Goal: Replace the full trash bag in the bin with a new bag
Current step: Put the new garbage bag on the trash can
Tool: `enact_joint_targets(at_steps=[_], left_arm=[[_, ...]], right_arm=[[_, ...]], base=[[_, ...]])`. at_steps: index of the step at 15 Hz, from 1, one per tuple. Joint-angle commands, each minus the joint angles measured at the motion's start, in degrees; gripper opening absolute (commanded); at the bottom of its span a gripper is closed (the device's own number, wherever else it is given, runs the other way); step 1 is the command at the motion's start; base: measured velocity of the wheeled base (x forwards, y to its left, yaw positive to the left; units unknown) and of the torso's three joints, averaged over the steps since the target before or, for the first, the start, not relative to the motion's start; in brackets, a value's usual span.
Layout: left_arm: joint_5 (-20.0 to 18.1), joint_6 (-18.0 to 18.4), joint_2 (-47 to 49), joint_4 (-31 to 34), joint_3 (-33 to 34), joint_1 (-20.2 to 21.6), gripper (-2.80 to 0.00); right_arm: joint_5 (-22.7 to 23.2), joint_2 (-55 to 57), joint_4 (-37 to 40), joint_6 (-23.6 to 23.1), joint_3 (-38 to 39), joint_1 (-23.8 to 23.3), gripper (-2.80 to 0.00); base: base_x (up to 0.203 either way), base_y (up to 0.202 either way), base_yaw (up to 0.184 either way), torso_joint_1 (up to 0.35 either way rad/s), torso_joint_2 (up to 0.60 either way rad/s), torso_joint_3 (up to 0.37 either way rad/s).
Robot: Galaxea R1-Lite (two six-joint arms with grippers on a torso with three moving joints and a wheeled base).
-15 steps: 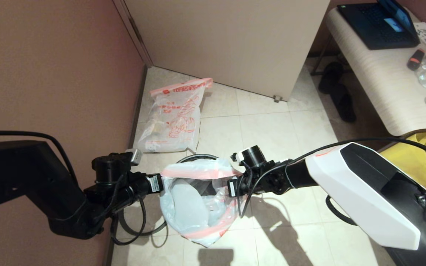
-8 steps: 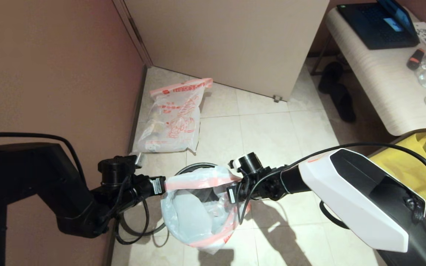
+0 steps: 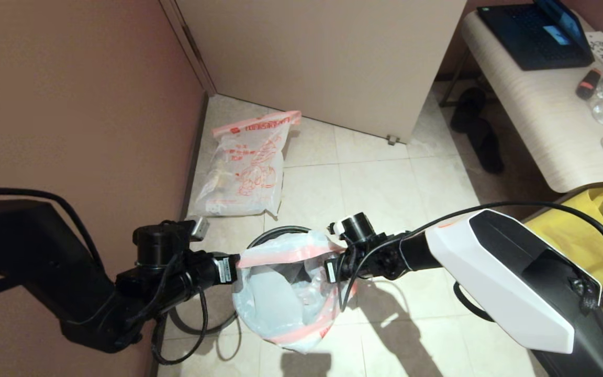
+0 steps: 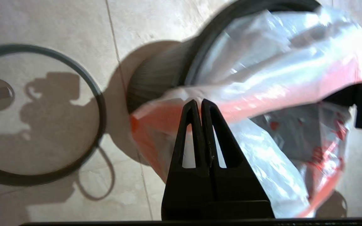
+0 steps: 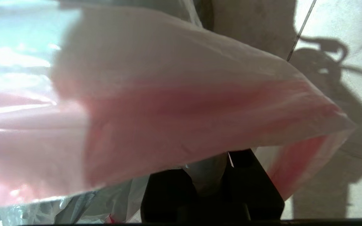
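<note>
The new bag (image 3: 286,293), crinkly and clear with a pink mouth band, hangs stretched open between both grippers above the black bin (image 3: 276,232), whose rim peeks out behind it. My left gripper (image 3: 236,262) is shut on the left edge of the band, its tips together in the left wrist view (image 4: 199,102). My right gripper (image 3: 332,260) is shut on the right edge; the pink band (image 5: 181,110) covers its fingertips there. The bin's dark side (image 4: 157,77) shows under the bag (image 4: 262,78). The full trash bag (image 3: 244,167), printed in red, lies on the floor by the wall.
The bin's grey ring (image 4: 101,103) lies on the tiles beside the bin, under my left arm. A pink wall (image 3: 71,104) is close on the left, a beige door (image 3: 322,57) behind. On the right are black slippers (image 3: 482,131), a table (image 3: 537,120) with laptop and glasses, and a yellow bag (image 3: 584,230).
My left gripper has edged right, narrowing the bag's mouth a little. The bag dipped lower and has come back up. Both grippers have kept their hold.
</note>
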Motion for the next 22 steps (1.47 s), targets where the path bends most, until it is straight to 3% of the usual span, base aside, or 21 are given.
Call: enact_joint_targets(at_steps=[1, 5, 11, 16, 18, 22], left_arm=[[-0.11, -0.11, -2.42, 1.76, 0.67, -1.92, -2.8], [-0.23, -0.11, -2.42, 4.38, 1.72, -5.08, -2.8], [-0.06, 0.06, 1.92, 4.18, 0.85, -5.3, -2.8], [-0.32, 0.69, 4.9, -2.82, 1.03, -4.52, -2.8], [0.29, -0.93, 4.48, -6.64, 0.28, -4.37, -2.8], [1.96, -2.84, 1.33, -7.85, 1.24, -5.27, -2.8]], right_arm=[[0.02, 0.07, -0.08, 0.08, -0.06, 0.03, -2.8], [0.02, 0.07, -0.17, 0.08, -0.15, 0.03, -2.8], [0.39, -1.43, 0.18, 2.28, 0.21, 0.65, -2.8], [2.66, -3.44, 2.82, 3.07, 0.56, 1.17, -2.8], [2.66, -3.35, 3.71, 3.07, 0.82, 1.62, -2.8], [2.58, -3.09, 5.36, 2.65, 0.82, 2.84, -2.8]], base=[[0.0, 0.0, 0.0, 0.0, 0.0, 0.0], [0.0, 0.0, 0.0, 0.0, 0.0, 0.0], [0.0, 0.0, 0.0, 0.0, 0.0, 0.0], [0.0, 0.0, 0.0, 0.0, 0.0, 0.0], [0.0, 0.0, 0.0, 0.0, 0.0, 0.0], [0.0, 0.0, 0.0, 0.0, 0.0, 0.0]])
